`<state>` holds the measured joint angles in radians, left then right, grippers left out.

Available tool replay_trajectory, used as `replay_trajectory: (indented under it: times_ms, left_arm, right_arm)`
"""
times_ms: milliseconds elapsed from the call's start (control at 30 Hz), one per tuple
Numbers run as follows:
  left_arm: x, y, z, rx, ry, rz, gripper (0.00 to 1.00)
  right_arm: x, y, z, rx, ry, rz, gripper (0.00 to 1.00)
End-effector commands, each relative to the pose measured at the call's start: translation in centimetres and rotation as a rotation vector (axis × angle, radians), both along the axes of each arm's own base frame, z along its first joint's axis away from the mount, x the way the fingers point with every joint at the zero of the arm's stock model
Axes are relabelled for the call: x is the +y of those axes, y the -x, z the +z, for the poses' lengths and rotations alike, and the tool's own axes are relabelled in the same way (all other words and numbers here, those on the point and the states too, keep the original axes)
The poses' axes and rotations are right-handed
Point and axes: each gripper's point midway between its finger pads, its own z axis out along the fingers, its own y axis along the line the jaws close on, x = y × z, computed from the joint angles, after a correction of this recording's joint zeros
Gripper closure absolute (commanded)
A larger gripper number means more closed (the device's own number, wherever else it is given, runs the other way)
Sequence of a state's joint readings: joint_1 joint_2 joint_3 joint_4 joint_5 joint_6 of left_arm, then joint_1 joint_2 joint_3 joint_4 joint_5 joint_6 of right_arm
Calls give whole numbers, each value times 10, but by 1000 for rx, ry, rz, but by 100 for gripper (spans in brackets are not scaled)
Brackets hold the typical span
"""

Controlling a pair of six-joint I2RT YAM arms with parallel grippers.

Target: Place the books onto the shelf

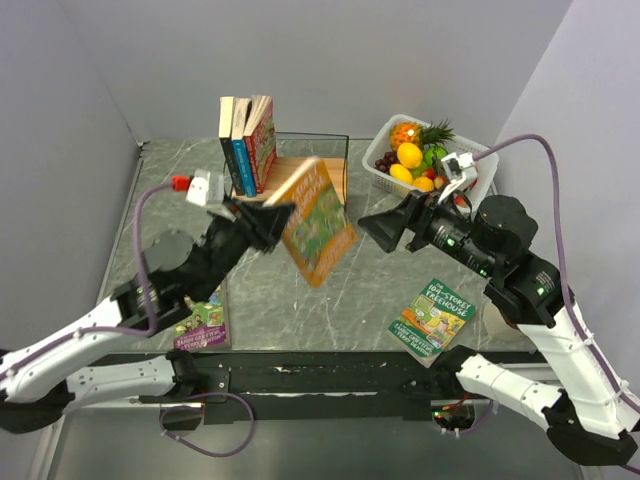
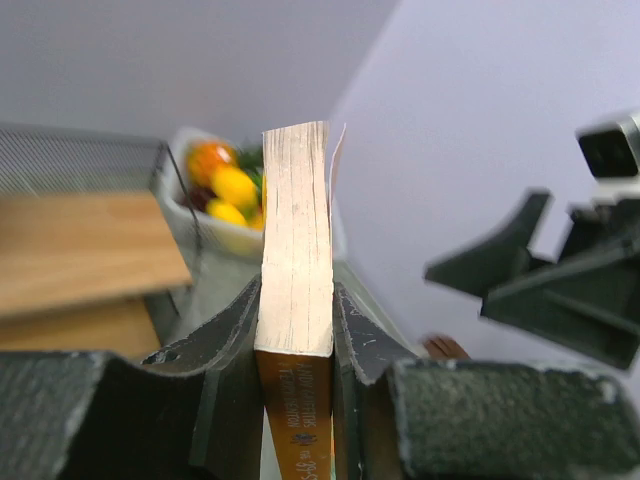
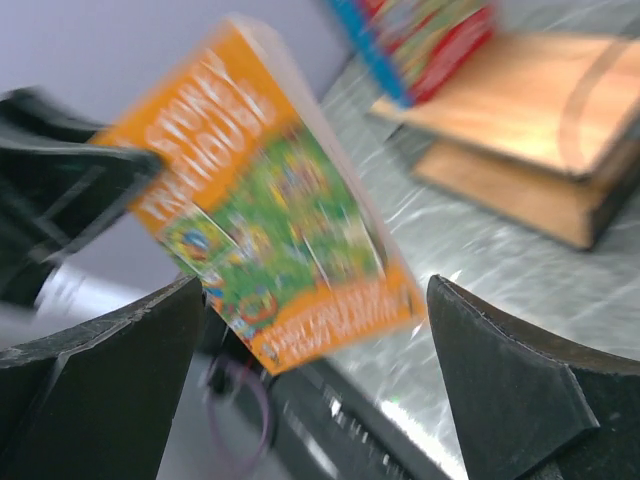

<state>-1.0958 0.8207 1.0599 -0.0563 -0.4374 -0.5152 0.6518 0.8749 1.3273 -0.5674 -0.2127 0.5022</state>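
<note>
Pinching the orange book by its covers near one edge, the left fingers hold it in the air above the worktop, tilted, in front of the shelf. The right fingers are spread wide, pointing toward the book, and seem to touch nothing. Three books stand on the shelf's top board at its left end, leaning a little. A green book lies flat near the right arm and a purple book near the left arm's base, so much of the task is not yet done.

The grip looks like the weak spot. The fingers clamp only a narrow strip, and most of the book hangs out beyond them, so its own weight could make it pivot or slide free during a quick swing toward the shelf. The loose side could also fan open and catch on the wire frame.

Placement carries its own risk. The open space lies to the right of the three standing books, and a tilted book brought in too far left could tip them off the board. Released while tilted, it may fall flat or drop off the front edge.

The right arm sits close, so a careless move from either side could knock the book. The basket stands just beside the shelf, leaving little room there.
</note>
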Motion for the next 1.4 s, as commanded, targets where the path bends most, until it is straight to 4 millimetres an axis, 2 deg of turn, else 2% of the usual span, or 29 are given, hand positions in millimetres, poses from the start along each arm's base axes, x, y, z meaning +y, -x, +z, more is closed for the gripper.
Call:
replay_trajectory:
  times_ms: [0, 33, 100, 133, 167, 200, 233, 300, 333, 400, 433, 533, 633, 700, 833, 1133, 1367]
  left_arm:
    - [32, -34, 100, -211, 70, 291, 99]
    - [18, -46, 95, -225, 13, 321, 99]
    - [25, -57, 113, -287, -24, 427, 99]
    - [19, -68, 108, -327, -121, 486, 99]
    - [24, -76, 105, -311, -144, 557, 99]
    - [27, -80, 110, -322, -131, 601, 99]
    - [20, -90, 102, -326, -174, 633, 99]
    - [21, -100, 97, -345, -232, 679, 99]
    - [20, -112, 91, -340, -256, 704, 99]
    - [16, -124, 88, -344, -259, 693, 99]
    - [19, -136, 82, -334, -263, 703, 99]
    - [22, -155, 80, -370, -253, 680, 99]
    - [20, -168, 69, -421, -265, 657, 99]
    - [23, -175, 69, -432, -265, 676, 99]
    - [23, -201, 55, -421, -275, 661, 99]
    - [17, -234, 20, -371, -305, 625, 99]
    - [18, -253, 2, -336, -330, 632, 99]
  right_arm:
    - [-25, -46, 8, -24, -42, -285, 1]
    - [-27, -50, 4, -23, -37, -305, 1]
    - [-24, -58, -1, -14, -30, -319, 1]
    - [-23, -61, -4, -16, -29, -324, 1]
    - [-22, -64, -5, -14, -27, -330, 1]
    - [-20, -68, -10, -4, -17, -335, 1]
    - [-19, -70, -13, -1, -12, -336, 1]
    - [-16, -76, -16, -2, -4, -345, 1]
    - [-15, -78, -17, -1, 0, -344, 1]
    - [-13, -86, -23, 10, 25, -357, 1]
    - [-11, -89, -23, 7, 29, -359, 1]
    - [-8, -99, -30, 16, 47, -375, 1]
    - [-5, -107, -39, 31, 60, -377, 1]
    - [-3, -112, -43, 35, 65, -381, 1]
    - [-1, -120, -53, 51, 80, -387, 1]
    - [1, -126, -73, 85, 95, -387, 1]
    - [1, -126, -84, 103, 101, -383, 1]
